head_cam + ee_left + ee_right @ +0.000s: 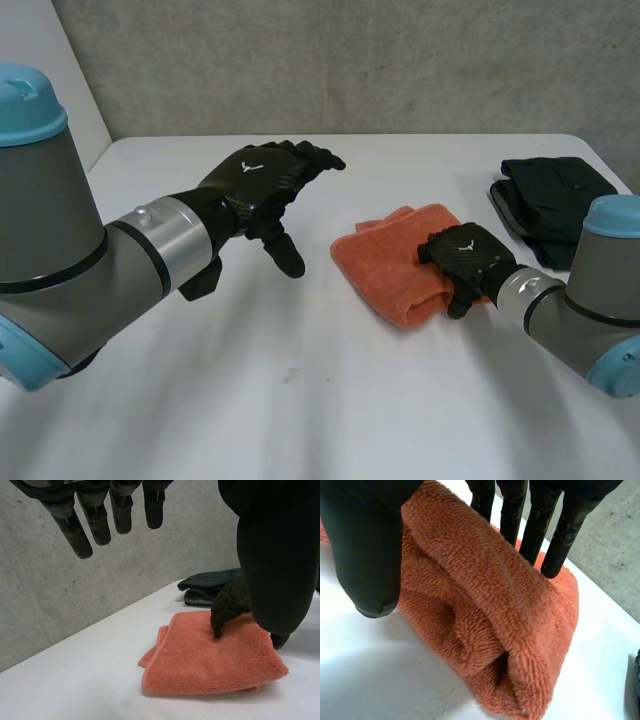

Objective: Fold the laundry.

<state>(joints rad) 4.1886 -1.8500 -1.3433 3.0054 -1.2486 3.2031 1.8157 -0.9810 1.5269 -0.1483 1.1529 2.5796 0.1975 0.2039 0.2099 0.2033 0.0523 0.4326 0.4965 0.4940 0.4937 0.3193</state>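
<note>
— Right hand (468,255): we read it as grasping the orange towel (390,262). Straight fingers (535,530) bear on the top layer, the thumb (367,555) stands against the side, and the terry bulges between them.
— Confirmed. Left hand (262,180)?
— Released. We see it hang above the white table (300,400), fingers relaxed and spread, holding nothing.
— Towel material and shape?
— Thick terry with a looped nap and soft, rounded folds. We record it folded into a compact, roughly rectangular pad of several layers, lying between the table's middle and its right edge.
— Anything else?
— We note a dark, smooth-looking garment pile (545,195), folded, near the far right corner, apart from the towel.
</note>
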